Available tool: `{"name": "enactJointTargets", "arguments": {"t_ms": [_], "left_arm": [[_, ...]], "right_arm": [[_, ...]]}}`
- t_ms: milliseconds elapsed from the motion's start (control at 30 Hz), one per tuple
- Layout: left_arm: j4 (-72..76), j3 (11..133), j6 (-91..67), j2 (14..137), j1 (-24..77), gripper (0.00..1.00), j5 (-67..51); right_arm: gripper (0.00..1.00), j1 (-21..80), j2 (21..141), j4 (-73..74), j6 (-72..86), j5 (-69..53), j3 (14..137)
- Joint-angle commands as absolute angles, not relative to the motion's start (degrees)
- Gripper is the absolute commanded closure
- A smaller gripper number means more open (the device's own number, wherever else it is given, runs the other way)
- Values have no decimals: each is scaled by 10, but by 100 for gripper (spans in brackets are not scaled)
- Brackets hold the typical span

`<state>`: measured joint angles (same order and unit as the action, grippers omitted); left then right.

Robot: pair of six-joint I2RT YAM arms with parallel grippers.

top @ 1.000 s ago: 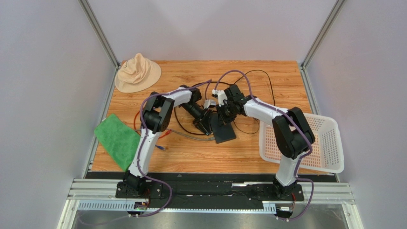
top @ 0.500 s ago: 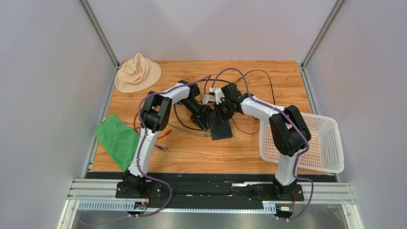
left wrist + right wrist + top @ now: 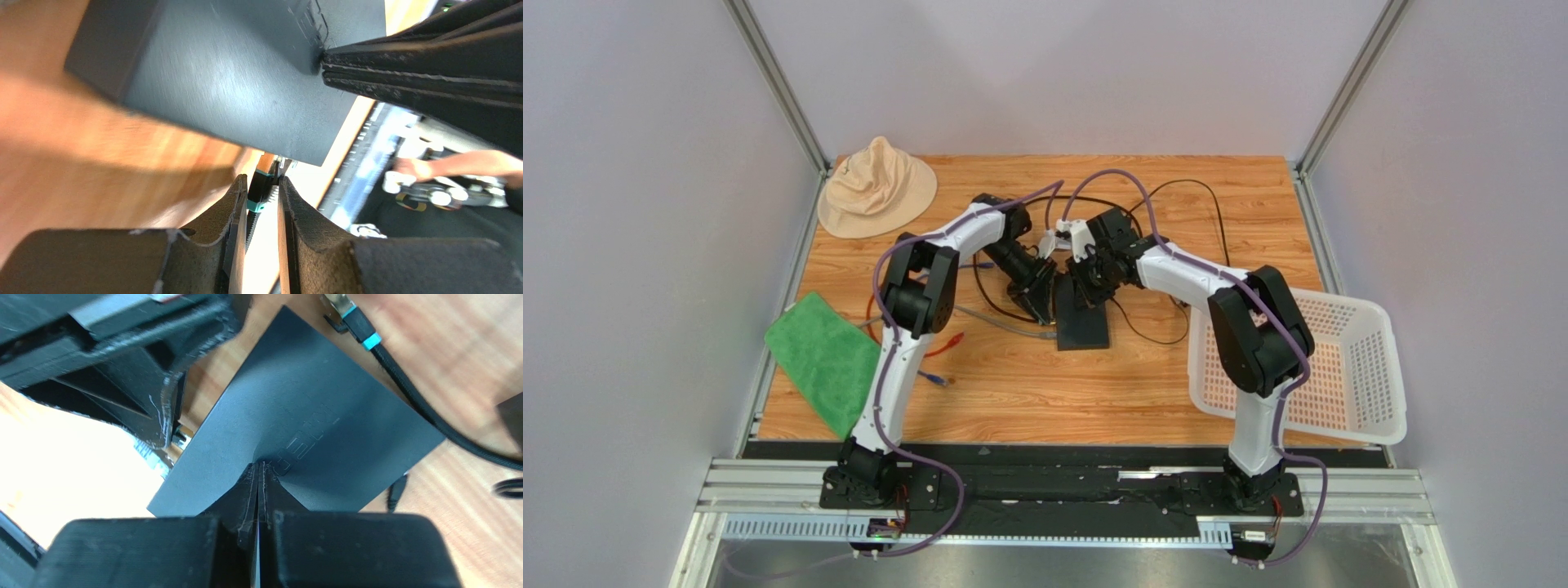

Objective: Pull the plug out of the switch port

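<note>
The switch (image 3: 1085, 326) is a flat matte-black box lying on the wooden table; it also shows in the left wrist view (image 3: 233, 79) and the right wrist view (image 3: 307, 429). My left gripper (image 3: 1043, 301) (image 3: 263, 184) is at the switch's left edge, jaws closed on a black plug with a teal band (image 3: 264, 190). The plug's front end sits at the switch's edge; I cannot tell whether it is seated in a port. My right gripper (image 3: 1084, 289) (image 3: 258, 468) is shut, its tips pressing down on the switch's top face.
Another teal-banded plug (image 3: 359, 331) on a black braided cable lies on the table beside the switch. Black cable loops (image 3: 1185, 245) and an orange cable (image 3: 946, 347) lie around it. A beige hat (image 3: 876, 186), a green cloth (image 3: 825, 359) and a white basket (image 3: 1320, 368) lie at the sides.
Both grippers and the switch have shifted a little towards the back left. The switch has turned so its long side runs more front to back.
</note>
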<state>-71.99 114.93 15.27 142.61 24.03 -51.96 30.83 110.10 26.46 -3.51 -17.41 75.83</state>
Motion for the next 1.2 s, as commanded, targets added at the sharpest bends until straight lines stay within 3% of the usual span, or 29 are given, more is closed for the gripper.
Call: {"name": "enactJointTargets", "arguments": {"t_ms": [0,200,600,633,667,733,1167], "left_arm": [[-715,1114,176,1394,224,100,-512],[-691,993,229,1390,231,100,-472],[-756,1110,196,1393,209,99,-544],[-751,1112,194,1386,209,92,-537],[-735,1111,187,1373,209,76,-528],[-730,1107,178,1368,209,61,-530],[-701,1094,147,1417,243,55,-543]], "right_arm": [[100,307,1141,312,-54,-140,745],[100,306,1149,332,-58,-134,756],[100,302,1154,351,-62,-137,758],[100,303,1151,350,-62,-136,755],[100,302,1150,350,-62,-137,752],[100,302,1150,350,-61,-139,751],[100,302,1155,359,-54,-144,747]]}}
